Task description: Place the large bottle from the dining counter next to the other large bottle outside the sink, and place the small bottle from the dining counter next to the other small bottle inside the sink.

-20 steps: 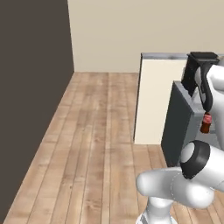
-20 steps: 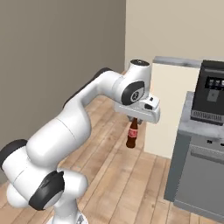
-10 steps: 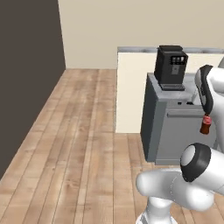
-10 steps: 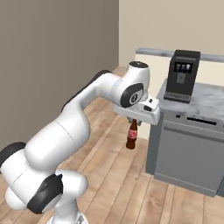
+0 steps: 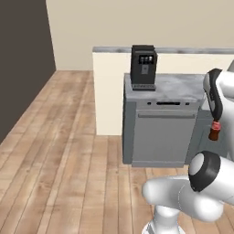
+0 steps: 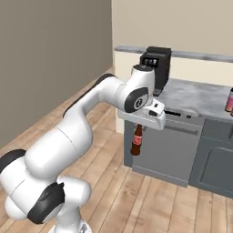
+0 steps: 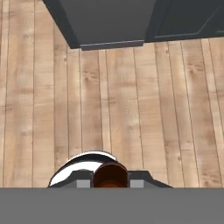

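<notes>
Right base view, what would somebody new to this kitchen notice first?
Most striking is the big white arm reaching across the picture, its end effector shut on the neck of a small brown bottle that hangs above the wood floor. Behind it, a black coffee machine stands on the grey counter, above a grey dishwasher front.
</notes>
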### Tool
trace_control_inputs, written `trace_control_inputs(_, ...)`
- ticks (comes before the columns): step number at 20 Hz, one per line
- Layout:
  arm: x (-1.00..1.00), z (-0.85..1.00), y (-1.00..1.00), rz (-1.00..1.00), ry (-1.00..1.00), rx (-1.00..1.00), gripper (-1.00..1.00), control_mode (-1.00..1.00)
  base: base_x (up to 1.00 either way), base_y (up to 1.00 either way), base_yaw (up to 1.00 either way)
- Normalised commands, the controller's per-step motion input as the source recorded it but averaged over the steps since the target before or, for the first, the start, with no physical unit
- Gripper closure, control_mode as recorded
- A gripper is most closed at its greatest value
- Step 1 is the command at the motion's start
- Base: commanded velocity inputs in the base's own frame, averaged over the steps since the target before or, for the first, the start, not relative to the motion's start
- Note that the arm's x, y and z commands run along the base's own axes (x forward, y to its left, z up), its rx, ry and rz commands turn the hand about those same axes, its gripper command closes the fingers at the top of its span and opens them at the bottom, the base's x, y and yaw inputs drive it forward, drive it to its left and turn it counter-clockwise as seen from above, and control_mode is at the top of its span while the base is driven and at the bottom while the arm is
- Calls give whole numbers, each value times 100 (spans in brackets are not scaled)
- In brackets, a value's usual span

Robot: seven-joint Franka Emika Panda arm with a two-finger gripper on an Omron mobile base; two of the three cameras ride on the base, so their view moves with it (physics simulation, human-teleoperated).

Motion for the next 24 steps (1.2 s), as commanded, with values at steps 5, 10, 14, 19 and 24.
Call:
trace_control_inputs(5, 0, 0, 0, 0, 0, 0, 100, 100, -2, -100, 1)
trace_control_inputs(10, 0, 0, 0, 0, 0, 0, 100, 100, 3, -100, 3)
trace_control_inputs(14, 0, 0, 0, 0, 0, 0, 100, 100, 11, -98, 4)
trace_control_inputs(19, 0, 0, 0, 0, 0, 0, 100, 100, 13, -89, 5)
trace_control_inputs(24, 0, 0, 0, 0, 0, 0, 100, 100, 21, -76, 5)
